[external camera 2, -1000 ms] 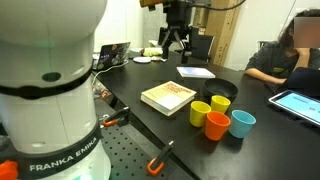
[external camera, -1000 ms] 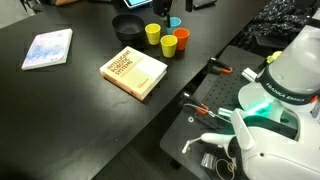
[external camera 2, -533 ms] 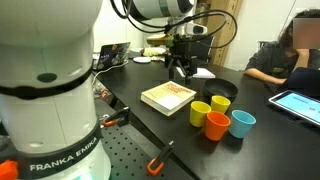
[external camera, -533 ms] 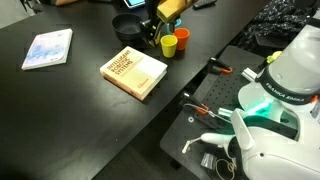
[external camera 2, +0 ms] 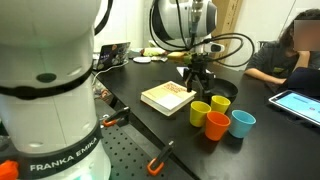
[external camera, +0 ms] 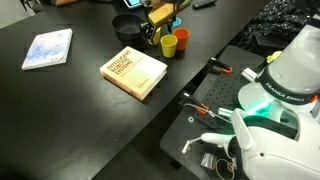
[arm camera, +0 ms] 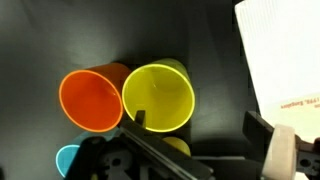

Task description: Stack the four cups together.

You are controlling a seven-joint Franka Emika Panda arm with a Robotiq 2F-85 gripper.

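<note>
Four cups stand close together on the black table. In the wrist view I look down into an orange cup (arm camera: 92,100) and a yellow cup (arm camera: 158,97); a light blue cup (arm camera: 68,160) and the second yellow cup (arm camera: 176,147) are partly hidden by my gripper body. In an exterior view the yellow (external camera 2: 200,112), orange (external camera 2: 217,126), blue (external camera 2: 243,123) and far yellow (external camera 2: 221,103) cups all show. My gripper (arm camera: 200,125) is open and empty, hovering above the cups (external camera 2: 197,78), beside the near yellow cup's rim. It hides some cups in an exterior view (external camera: 160,20).
A thick tan book (external camera: 134,71) lies beside the cups, also at the wrist view's right edge (arm camera: 285,60). A black bowl (external camera: 127,25) sits behind the cups. A pale blue booklet (external camera: 48,48) lies farther off. Tools lie near the robot base (external camera: 210,105).
My arm has swung in from far above and come down over the cup cluster. The cups, book and bowl have not moved.
</note>
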